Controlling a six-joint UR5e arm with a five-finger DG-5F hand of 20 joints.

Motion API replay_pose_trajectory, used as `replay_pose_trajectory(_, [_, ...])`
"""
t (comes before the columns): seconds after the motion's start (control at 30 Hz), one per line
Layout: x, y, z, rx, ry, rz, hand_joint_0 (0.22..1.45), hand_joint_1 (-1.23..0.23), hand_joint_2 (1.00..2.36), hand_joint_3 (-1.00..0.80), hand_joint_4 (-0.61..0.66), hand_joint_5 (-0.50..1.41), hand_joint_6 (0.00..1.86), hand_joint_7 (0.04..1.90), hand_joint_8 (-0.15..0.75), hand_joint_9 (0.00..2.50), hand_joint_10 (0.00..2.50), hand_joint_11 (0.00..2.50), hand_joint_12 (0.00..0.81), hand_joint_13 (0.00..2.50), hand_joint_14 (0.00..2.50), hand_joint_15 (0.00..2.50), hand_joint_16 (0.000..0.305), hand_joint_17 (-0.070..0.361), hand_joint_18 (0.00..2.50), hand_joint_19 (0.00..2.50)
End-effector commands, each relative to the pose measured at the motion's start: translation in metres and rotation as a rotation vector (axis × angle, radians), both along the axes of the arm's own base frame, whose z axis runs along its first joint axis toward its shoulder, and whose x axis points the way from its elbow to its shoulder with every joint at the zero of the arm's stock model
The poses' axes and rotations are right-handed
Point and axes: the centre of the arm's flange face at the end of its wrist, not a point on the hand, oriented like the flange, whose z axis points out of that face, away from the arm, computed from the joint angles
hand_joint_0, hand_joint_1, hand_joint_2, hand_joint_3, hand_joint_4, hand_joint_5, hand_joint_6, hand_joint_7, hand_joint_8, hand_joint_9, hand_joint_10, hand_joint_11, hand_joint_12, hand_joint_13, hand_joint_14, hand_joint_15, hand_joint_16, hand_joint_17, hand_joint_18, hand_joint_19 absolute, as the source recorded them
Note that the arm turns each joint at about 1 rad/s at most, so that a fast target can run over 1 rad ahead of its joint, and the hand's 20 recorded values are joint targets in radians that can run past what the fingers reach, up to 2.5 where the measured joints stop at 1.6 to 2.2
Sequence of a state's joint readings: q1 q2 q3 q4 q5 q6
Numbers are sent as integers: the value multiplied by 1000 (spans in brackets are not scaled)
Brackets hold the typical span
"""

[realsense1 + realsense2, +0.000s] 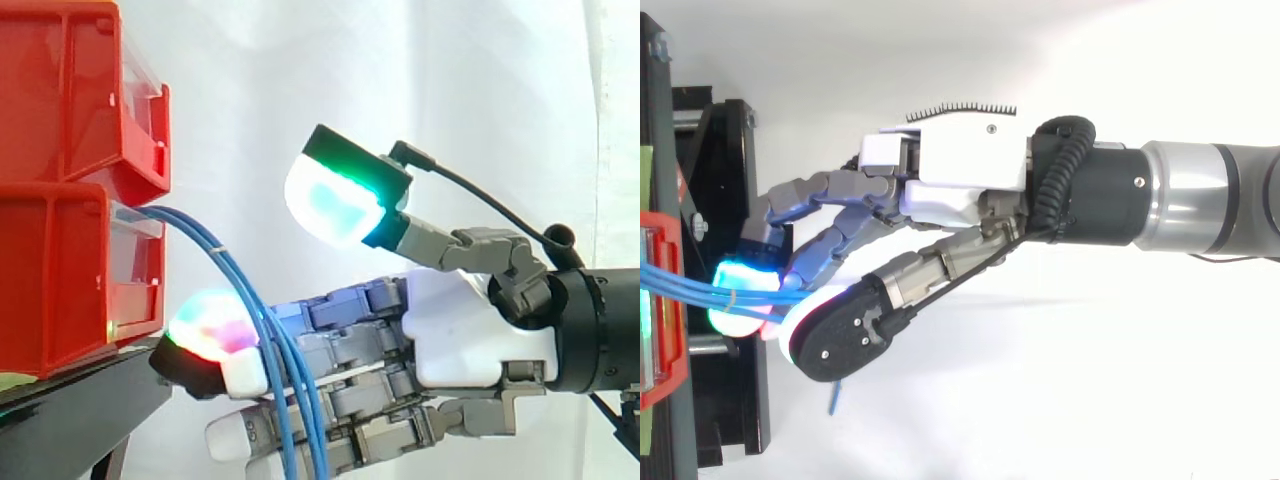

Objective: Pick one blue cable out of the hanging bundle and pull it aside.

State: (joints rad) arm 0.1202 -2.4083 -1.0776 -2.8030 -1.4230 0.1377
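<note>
Blue cables (225, 258) are hanging nearest me. They are coming out of the lower of two stacked red bins (60, 200) at the left, arching rightward and dropping as a loose bundle across the front of the robot's fingers. From above, the same strands are running right from the bin front toward the glowing pads.

Just behind them the hand (460, 340) is reaching in from the right, palm white. Its fingers are lying stretched out and relaxed, clasping nothing. One fingertip (210, 335), glowing green, magenta and cyan, is sitting just left of the bundle, close to the black stand (70, 410) under the bins. The thumb (335, 200) is lifting high above the fingers, its cyan and green pad well clear of the cables.

The strands are lying against the fingers. I cannot tell whether any single one is being parted from the rest.

Farthest back, a white curtain (500, 100) is hanging behind everything.
</note>
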Motion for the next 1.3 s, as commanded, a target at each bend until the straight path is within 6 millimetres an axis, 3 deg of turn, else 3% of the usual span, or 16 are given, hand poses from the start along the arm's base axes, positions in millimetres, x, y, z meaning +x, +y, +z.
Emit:
replay_pose_trajectory(0.0, [2,-2,6,-1,0,6,568,-638,1007,-415,216,-102,502,1145,239,774,11,294,260,614,13,297,45,101,396,294])
replay_pose_trajectory(0.6, [3,2,12,-9,16,11,572,-654,1009,-399,186,-84,502,1261,238,785,11,303,258,624,13,294,45,102,402,303])
replay_pose_trajectory(0.83, [3,2,14,-9,16,14,579,-637,1014,-327,159,-116,667,1030,241,797,12,341,259,636,13,307,45,102,417,304])
replay_pose_trajectory(0.9, [4,2,14,-9,16,14,575,-633,1016,-289,159,-141,776,847,242,794,13,375,260,640,15,310,46,103,420,308])
replay_pose_trajectory(1.1, [5,4,19,-9,11,14,573,-652,1018,-180,138,-168,868,805,252,779,15,446,267,644,17,348,46,104,428,325])
replay_pose_trajectory(1.27, [5,2,19,-9,17,12,555,-632,1018,-200,156,-172,908,760,259,826,18,501,270,669,16,366,47,106,446,330])
